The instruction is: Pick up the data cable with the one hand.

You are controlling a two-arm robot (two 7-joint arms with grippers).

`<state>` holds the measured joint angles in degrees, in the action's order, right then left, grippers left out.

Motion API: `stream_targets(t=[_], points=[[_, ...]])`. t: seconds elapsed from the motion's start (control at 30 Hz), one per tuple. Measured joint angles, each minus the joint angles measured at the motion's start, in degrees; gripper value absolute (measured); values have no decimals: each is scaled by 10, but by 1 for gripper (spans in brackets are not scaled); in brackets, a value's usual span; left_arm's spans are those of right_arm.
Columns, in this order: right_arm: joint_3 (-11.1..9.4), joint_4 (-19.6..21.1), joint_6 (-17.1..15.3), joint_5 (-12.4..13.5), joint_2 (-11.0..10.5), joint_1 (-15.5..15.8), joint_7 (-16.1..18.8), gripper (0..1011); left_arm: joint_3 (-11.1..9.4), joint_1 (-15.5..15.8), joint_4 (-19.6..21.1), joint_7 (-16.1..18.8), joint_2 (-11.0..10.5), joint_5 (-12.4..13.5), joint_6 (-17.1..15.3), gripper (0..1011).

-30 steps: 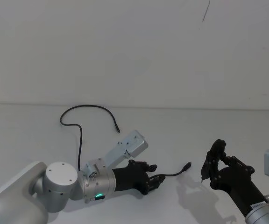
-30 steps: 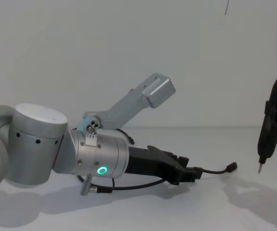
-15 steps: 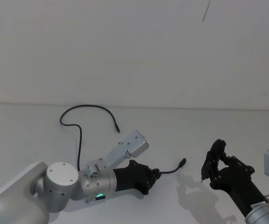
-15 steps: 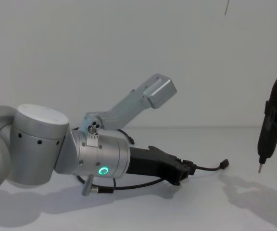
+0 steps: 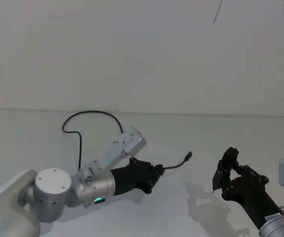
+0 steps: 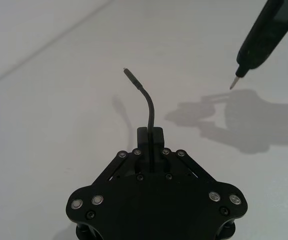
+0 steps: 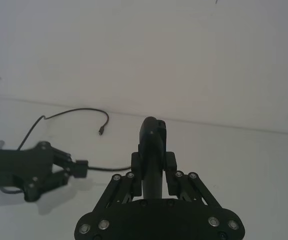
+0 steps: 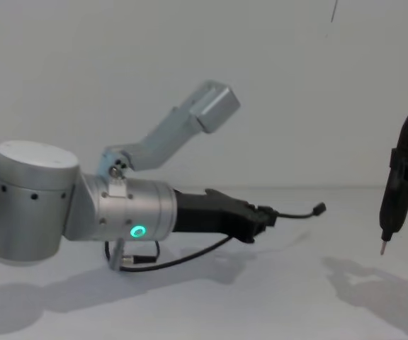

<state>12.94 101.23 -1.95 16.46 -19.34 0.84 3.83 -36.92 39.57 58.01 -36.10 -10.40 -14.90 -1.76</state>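
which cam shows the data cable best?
Head view: the data cable shows its far loop and the plug end past the left gripper, shut on it. Left wrist and chest views show that short held end; right wrist view shows the loop, far off. Right gripper holds a black tool at right.

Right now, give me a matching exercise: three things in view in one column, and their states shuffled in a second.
Column one:
1. left gripper
2. data cable
3. right gripper

Column two:
A. holds a pen-shaped tool, tip down
B. clamped just behind a plug
C. one end in the air, the rest trailing on the table

Pairs: 1-B, 2-C, 3-A.
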Motion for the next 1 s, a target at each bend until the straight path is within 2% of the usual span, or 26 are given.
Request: stream_targets(t=[0.2, 0.7, 1.0], points=[[0, 0, 0, 0, 0, 0, 0, 269, 14, -15, 43, -2, -25, -11, 0, 42], [0, 0, 0, 0, 0, 0, 0, 269, 42, -79, 184, -25, -122, -41, -26, 42], [0, 0, 0, 0, 0, 0, 0, 269, 50, -110, 237, -30, -161, -55, -39, 42]])
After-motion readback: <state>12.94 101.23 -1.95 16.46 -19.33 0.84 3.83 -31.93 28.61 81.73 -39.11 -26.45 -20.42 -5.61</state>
